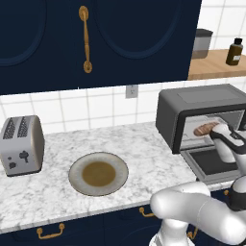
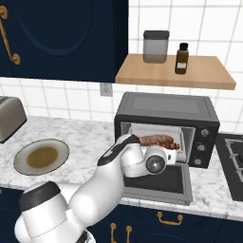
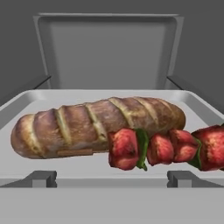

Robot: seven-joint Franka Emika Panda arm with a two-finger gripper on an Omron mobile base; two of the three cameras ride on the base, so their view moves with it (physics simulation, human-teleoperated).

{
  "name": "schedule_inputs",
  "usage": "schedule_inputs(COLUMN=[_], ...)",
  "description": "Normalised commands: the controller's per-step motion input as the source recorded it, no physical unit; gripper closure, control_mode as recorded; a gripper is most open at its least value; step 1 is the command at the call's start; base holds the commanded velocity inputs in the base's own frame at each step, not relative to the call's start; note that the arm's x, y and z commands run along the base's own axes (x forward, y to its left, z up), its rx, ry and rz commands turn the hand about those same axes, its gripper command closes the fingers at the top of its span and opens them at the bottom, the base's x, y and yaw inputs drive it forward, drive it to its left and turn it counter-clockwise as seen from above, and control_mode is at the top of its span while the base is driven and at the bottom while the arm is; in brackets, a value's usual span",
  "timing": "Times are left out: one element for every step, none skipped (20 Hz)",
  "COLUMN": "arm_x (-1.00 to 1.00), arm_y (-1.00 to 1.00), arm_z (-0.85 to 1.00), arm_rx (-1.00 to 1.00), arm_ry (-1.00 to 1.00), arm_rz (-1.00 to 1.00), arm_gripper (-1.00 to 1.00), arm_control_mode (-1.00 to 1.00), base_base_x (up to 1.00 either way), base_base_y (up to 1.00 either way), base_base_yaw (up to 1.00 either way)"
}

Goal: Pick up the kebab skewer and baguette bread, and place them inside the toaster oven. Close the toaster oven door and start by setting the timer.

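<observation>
With the baguette bread (image 3: 96,127) and kebab skewer (image 3: 168,148) lying touching on the tray inside the toaster oven (image 2: 166,126), the pincer (image 2: 172,155) is held wide and empty; the stiff, light toaster oven door (image 2: 159,182) is judged best taken by its handle bar.

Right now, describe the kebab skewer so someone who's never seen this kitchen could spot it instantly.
Find the dark grey toaster oven on the marble counter, under the wooden shelf, its door dropped open. Inside is a pale tray holding two things side by side. The kebab skewer is the one of lumpy red chunks with green bits, lying against the front of the smooth tan baguette bread.
</observation>
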Motion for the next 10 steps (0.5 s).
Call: schedule_inputs(arm_x=[0.28, 0.26, 0.28, 0.26, 0.27, 0.26, 0.26, 0.26, 0.26, 0.25], arm_y=[0.00, 0.00, 0.00, 0.00, 0.00, 0.00, 0.00, 0.00, 0.00, 0.00], arm_z=[0.00, 0.00, 0.00, 0.00, 0.00, 0.00, 0.00, 0.00, 0.00, 0.00], arm_rx=[0.00, 0.00, 0.00, 0.00, 0.00, 0.00, 0.00, 0.00, 0.00, 0.00], arm_ry=[0.00, 0.00, 0.00, 0.00, 0.00, 0.00, 0.00, 0.00, 0.00, 0.00], arm_rz=[0.00, 0.00, 0.00, 0.00, 0.00, 0.00, 0.00, 0.00, 0.00, 0.00], arm_gripper=[-1.00, -1.00, -1.00, -1.00, -1.00, -1.00, -1.00, -1.00, -1.00, -1.00], arm_control_mode=[-1.00, -1.00, -1.00, -1.00, -1.00, -1.00, -1.00, -1.00, -1.00, -1.00], base_base_x=[0.00, 0.00, 0.00, 0.00, 0.00, 0.00, 0.00, 0.00, 0.00, 0.00], base_base_y=[0.00, 0.00, 0.00, 0.00, 0.00, 0.00, 0.00, 0.00, 0.00, 0.00], base_base_yaw=[0.00, 0.00, 0.00, 0.00, 0.00, 0.00, 0.00, 0.00, 0.00, 0.00])
